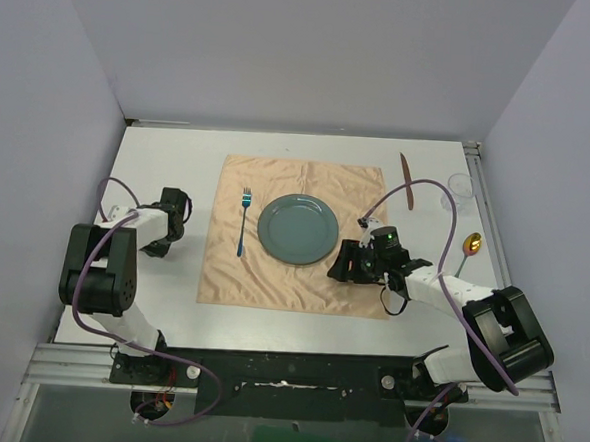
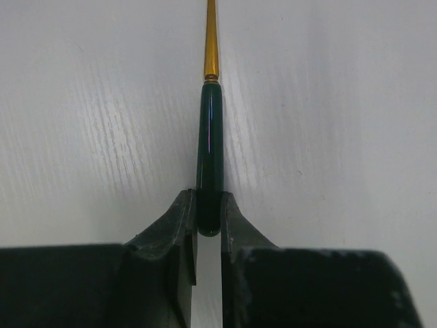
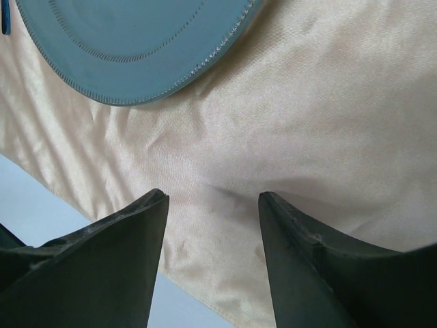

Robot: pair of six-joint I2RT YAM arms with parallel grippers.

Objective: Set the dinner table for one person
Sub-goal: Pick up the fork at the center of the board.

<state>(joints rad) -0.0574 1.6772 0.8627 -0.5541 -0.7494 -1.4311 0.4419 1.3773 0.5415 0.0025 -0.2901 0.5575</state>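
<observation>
The white dinner table carries a peach cloth with a teal plate at its middle and a blue fork left of the plate. My left gripper is shut on the end of a green-handled utensil with a gold shaft, which lies on the bare table. From above, the left gripper sits left of the cloth and hides that utensil. My right gripper is open and empty over the cloth, just right of the plate; from above it is at the plate's lower right.
A brown knife lies off the cloth's far right corner. A clear glass and a gold spoon stand by the table's right rail. Grey walls close in three sides.
</observation>
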